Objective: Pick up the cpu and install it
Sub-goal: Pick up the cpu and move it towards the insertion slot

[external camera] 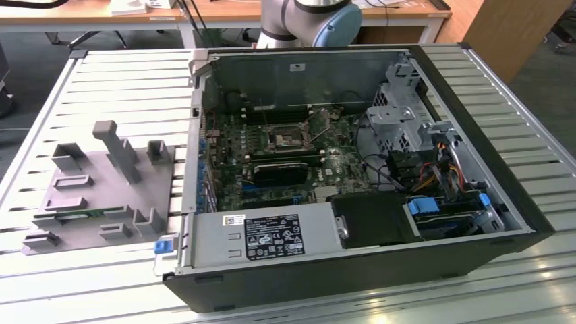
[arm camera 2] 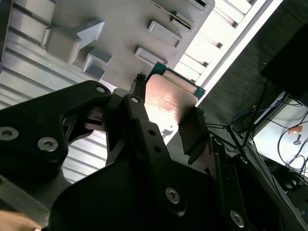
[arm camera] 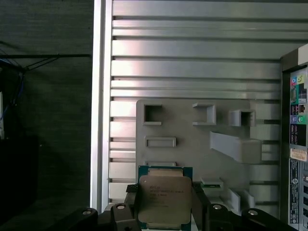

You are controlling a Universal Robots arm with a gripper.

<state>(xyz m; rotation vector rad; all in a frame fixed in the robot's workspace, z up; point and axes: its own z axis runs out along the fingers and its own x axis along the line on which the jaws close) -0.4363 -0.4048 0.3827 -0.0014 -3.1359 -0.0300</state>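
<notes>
The cpu (arm camera: 163, 201) is pinched in the tool (arm camera: 164, 211), with its silver lid turned to the camera in the first wrist view and a thin green edge showing around the lid. We see the black fingers (arm camera: 198, 207) pressed on two opposite edges rather than on the faces. We judge that this grip spares the underside and keeps the chip flat for seating. Behind the chip lies the grey fixture (arm camera: 192, 127) with its open pockets, resting on the slatted table (arm camera: 192, 53). The chip seems to hang clear above the fixture, touching nothing but the tool. In the exterior view the fixture sits on the exterior view's left, at about nine o'clock from the open computer case (external camera: 297, 81). Near the middle of the motherboard (external camera: 333, 162) the square socket (external camera: 290, 138) looks unfilled, so we take the carrying as under way and the seating as not yet done.
</notes>
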